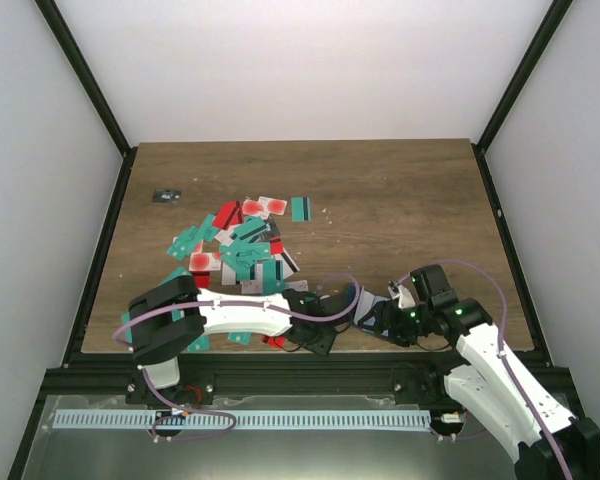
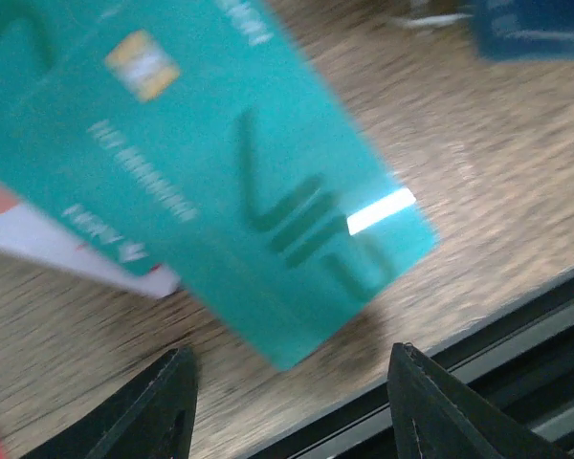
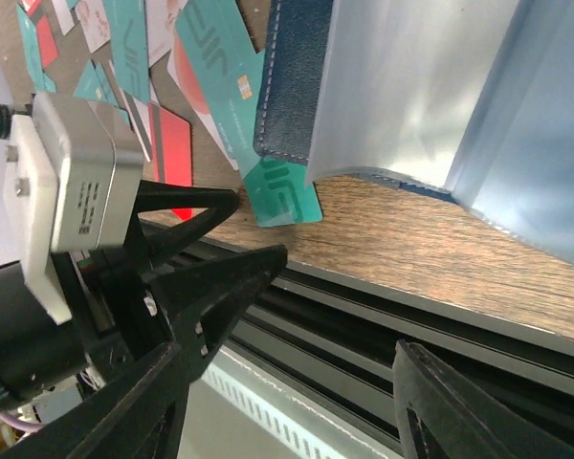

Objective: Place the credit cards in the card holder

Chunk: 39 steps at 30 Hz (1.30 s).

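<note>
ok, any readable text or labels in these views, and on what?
Close teal card, left wrist view: small print and big tone-on-tone logo, motion-blurred, unreadable.
Corner teal card by the card holder: logo letters, not legible.
Card pile, top view: too small.
Nothing reads cleanly.

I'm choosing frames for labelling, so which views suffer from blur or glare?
Left wrist: heavy motion blur, the teal card smeared, with a bright glare streak near its corner. Right wrist: mostly sharp, pale reflections on the clear sleeves of the card holder. Top external: sharp and evenly lit, the credit cards small.
</note>
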{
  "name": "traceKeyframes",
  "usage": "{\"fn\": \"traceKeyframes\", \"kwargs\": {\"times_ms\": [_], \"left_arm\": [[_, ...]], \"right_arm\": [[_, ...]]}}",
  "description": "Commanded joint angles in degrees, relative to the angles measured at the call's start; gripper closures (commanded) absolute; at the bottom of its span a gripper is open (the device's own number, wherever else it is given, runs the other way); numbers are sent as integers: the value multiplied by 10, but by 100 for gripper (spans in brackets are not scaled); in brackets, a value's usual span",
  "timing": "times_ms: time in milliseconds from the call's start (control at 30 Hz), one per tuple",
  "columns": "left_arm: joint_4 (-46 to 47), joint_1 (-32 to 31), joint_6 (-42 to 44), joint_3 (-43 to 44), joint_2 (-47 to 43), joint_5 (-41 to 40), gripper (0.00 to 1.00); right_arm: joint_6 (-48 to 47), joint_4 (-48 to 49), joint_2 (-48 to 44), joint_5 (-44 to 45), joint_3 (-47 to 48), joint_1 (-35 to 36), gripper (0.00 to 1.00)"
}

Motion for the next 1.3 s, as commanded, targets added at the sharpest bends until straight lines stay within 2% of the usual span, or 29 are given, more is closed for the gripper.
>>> {"fn": "traceKeyframes", "kwargs": {"times_ms": [0, 233, 467, 633, 833, 1033, 1267], "left_arm": [[-70, 32, -39, -18, -41, -18, 43], [-106, 120, -17, -20, -61, -36, 43], [-119, 162, -15, 5, -8, -44, 45], [-122, 163, -35, -6, 17, -45, 48], [-93, 158, -65, -76, -18, -17, 50], [-51, 125, -120, -143, -56, 30, 50], [-39, 84, -164, -150, -56, 36, 50]], "right_arm": [[23, 0, -16, -20, 4, 9, 39], [31, 16, -9, -21, 15, 13, 40], [39, 28, 1, -20, 15, 17, 40], [48, 40, 11, -19, 7, 27, 41], [61, 47, 13, -16, -5, 42, 42], [68, 61, 16, -22, -16, 48, 42], [69, 71, 23, -27, -16, 59, 43]]}}
